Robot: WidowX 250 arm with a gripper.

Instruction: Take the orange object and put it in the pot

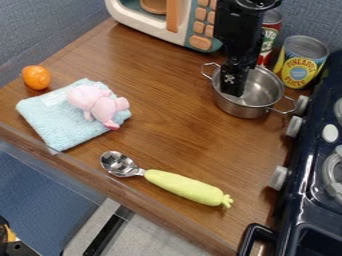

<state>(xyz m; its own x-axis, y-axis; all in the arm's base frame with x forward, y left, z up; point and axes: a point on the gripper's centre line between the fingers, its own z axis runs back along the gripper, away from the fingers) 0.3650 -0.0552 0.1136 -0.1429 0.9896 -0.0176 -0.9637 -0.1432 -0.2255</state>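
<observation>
Orange object [36,78] rests on the wooden counter [160,110] at the far left of the camera view, just beyond the upper-left edge of a folded pale blue cloth [59,122] and not touching it. On that cloth lies a pink toy pig [100,106], near the cloth's upper right side. Nearer the counter's front edge, a spoon [184,187] lies at a slant, its metal bowl toward the cloth and its light green handle running down to the right.

Well apart from the orange object, across the counter, stands a metal pot [242,108] with two loop handles. The black arm [242,25] comes in from the top edge, right of centre, and drops almost straight down, its lower end leaning slightly left. Its gripper [232,91] points downward over the left part of the pot, the tip within the outline of the rim; whether it touches the metal I cannot tell. The gripper is wide open.

Behind the pot stand a red can [269,37] and a yellow can [300,65]. A toy microwave [190,25] is at the top, and a dark toy stove [304,175] runs along the right side.
</observation>
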